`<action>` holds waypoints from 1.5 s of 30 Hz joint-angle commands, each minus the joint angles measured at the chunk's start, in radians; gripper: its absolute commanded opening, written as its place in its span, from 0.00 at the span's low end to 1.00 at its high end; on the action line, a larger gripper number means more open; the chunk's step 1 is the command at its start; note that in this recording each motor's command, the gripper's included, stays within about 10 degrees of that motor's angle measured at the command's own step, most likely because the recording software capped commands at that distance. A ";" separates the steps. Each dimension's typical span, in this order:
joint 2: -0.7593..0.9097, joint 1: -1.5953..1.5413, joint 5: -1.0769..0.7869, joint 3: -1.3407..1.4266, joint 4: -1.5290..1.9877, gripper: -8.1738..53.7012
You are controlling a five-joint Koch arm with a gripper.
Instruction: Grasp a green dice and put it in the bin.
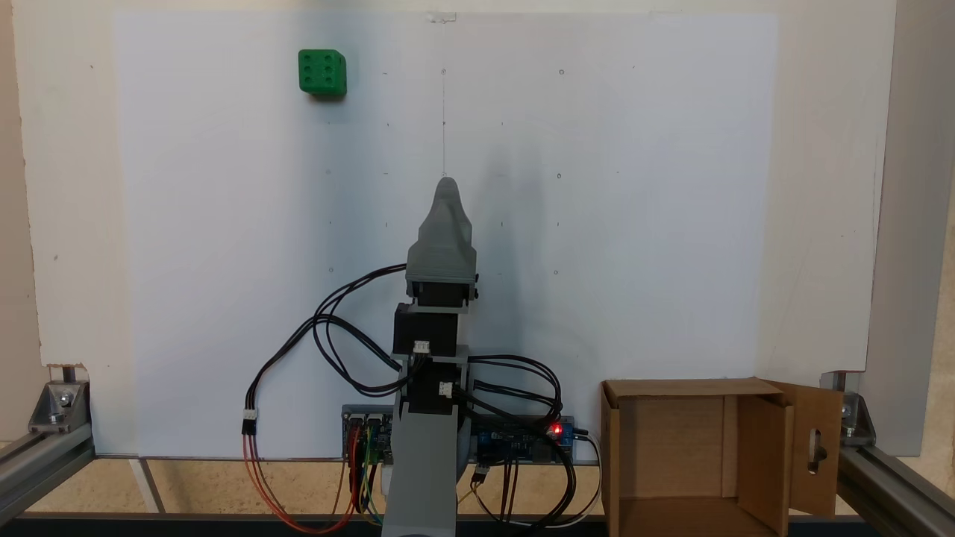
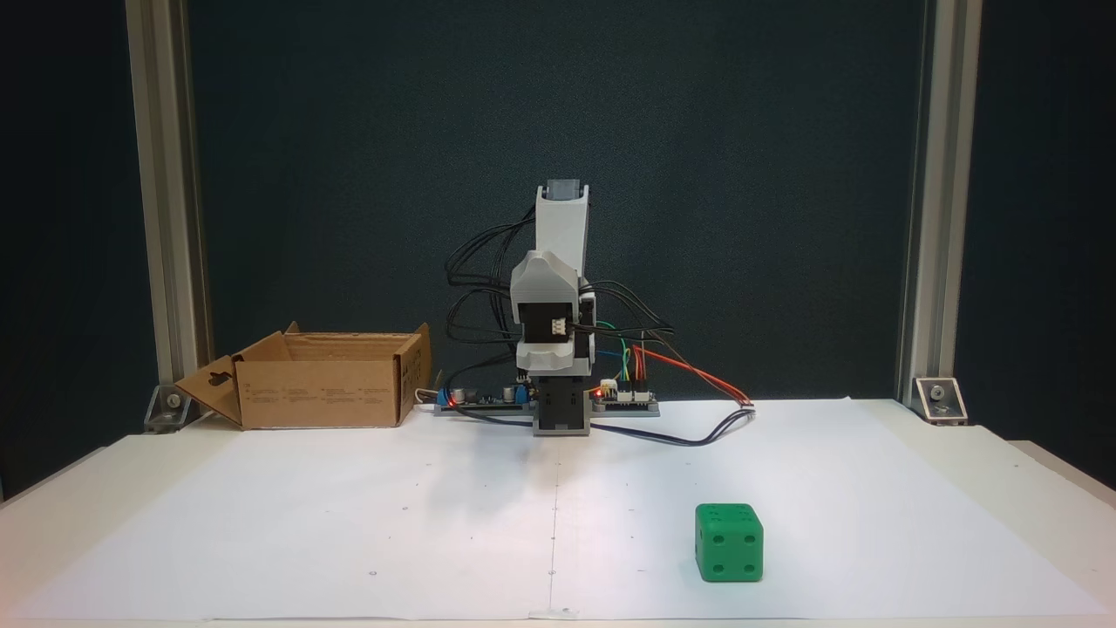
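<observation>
From the front fixed view, nearest the camera sits the dice [image 2: 729, 542], resting flat on the white paper [image 2: 349, 523] that covers the surface [image 2: 70, 497]. Its front face shows four pips. It lies well in front of the claw and off to the right in this view, apart from everything else.

Further back stands the arm [image 2: 558, 349], folded upright on its base at the rear edge of the paper, with the claw [image 2: 551, 359] held out in front of the body, pointing toward the camera and slightly up. From here I cannot tell how the jaws stand. Black, red and coloured wires [image 2: 689, 410] loop out of the arm on both sides, and a board [image 2: 623, 397] with a red light sits beside the base.

Left of the claw in this view, further back, is the bin [image 2: 323, 384], open at the top, with one slotted flap folded outward on its left side.

In the fixed view from above and behind, the claw [image 1: 445, 186] reads as one grey tapered tip over the paper, so its state cannot be told there either. The dice [image 1: 322, 72] is far ahead and to the left, six pips up; the bin [image 1: 671, 447] lies behind and to the right. Aluminium frame rails [image 1: 45, 455] border the surface.
</observation>
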 commanded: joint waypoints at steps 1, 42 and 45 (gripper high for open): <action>0.109 0.005 -0.048 0.052 -0.012 0.85; 0.098 -0.043 -0.074 -0.732 1.330 0.83; 0.078 -0.066 -0.038 -0.844 1.528 0.83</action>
